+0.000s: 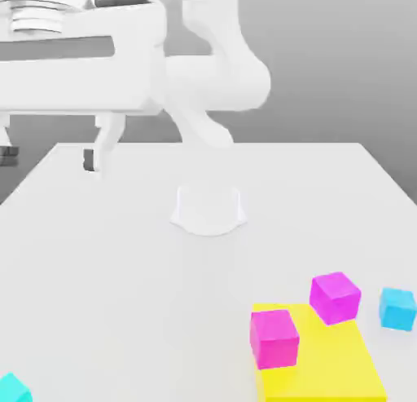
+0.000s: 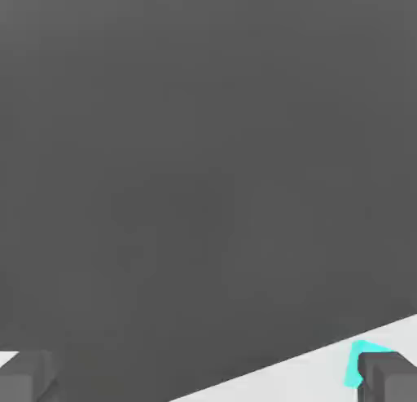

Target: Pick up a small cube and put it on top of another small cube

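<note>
1. No brand, label or writing can be read on the arm, the cubes or the counter (image 1: 122,254).
2. The white arm reaches across the top of the exterior view, its hand held high toward that view's left, fingers pointing down over the far left of the counter.
3. The tool (image 1: 50,157) has its two dark-tipped fingers spread wide apart, with nothing between them.
4. One small cyan cube (image 1: 398,308) sits on the counter at the exterior view's right, near a magenta cube (image 1: 335,297).
5. The other small cyan cube (image 1: 12,390) lies at the exterior view's lower left corner, cut by the edge; the hand view shows a cyan cube partly behind one fingertip (image 2: 389,376).
6. A second magenta cube (image 1: 274,337) stands on a flat yellow pad (image 1: 334,368); the first magenta cube is at the pad's far corner.
</note>
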You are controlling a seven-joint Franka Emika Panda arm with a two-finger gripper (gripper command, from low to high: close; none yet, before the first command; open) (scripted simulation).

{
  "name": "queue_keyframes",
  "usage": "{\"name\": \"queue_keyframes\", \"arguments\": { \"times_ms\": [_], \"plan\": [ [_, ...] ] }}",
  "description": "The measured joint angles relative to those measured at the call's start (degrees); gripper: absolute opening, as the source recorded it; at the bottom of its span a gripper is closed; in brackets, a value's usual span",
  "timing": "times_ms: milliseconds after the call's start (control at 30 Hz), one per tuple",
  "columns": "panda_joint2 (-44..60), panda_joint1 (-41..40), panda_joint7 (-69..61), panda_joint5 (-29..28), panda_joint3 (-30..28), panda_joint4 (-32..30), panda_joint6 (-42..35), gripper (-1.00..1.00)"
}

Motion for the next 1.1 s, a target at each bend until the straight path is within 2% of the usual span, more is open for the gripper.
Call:
{"name": "queue_keyframes", "arguments": {
  "times_ms": [433, 567, 600, 833, 967, 1100],
  "plan": [
    [27.3, -7.5, -0.7, 5.5, -2.4, 4.2, 5.5, 0.0],
    [35.6, -9.5, -1.9, 7.6, -1.0, 6.0, 10.3, 0.0],
    [37.5, -10.0, -2.2, 8.1, -0.5, 6.4, 11.6, -1.0],
    [37.8, -10.1, -2.4, 8.3, -0.4, 6.5, 11.9, -1.0],
    [30.9, -8.5, -1.1, 6.4, -2.0, 4.7, 6.8, -1.0],
    [22.7, -3.0, -0.9, 4.2, 1.5, 0.1, 3.5, -1.0]
  ]
}}
